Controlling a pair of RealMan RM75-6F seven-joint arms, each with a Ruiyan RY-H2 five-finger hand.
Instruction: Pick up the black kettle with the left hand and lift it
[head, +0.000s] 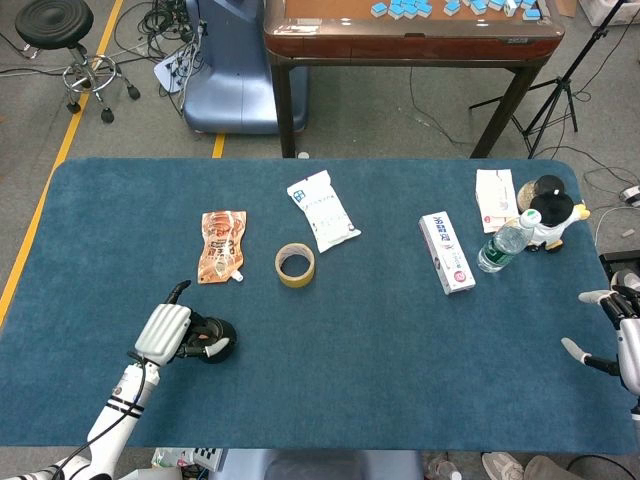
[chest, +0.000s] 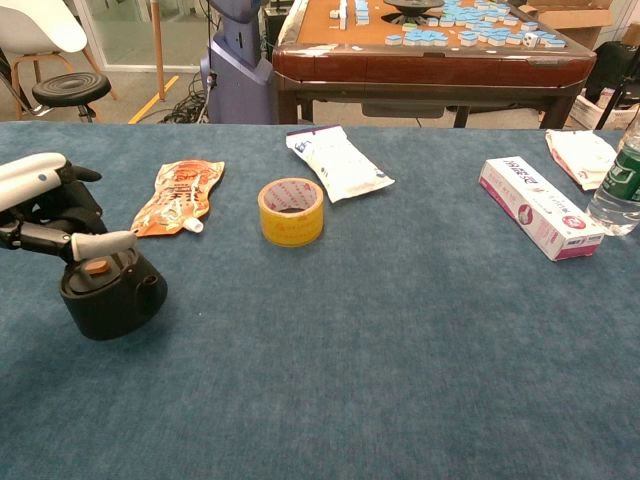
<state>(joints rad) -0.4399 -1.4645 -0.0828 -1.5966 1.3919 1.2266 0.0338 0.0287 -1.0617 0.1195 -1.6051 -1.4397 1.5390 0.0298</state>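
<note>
The black kettle, round with an orange knob on its lid, is at the near left of the blue table. My left hand grips it from the left at the top, fingers curled round the handle and thumb laid over the lid. The kettle leans in the hand; I cannot tell whether its base touches the cloth. My right hand shows only in the head view, at the table's right edge, fingers apart and holding nothing.
A yellow tape roll and an orange pouch lie just beyond the kettle. Further back are a white packet, a white box and a water bottle. The table's front edge is close.
</note>
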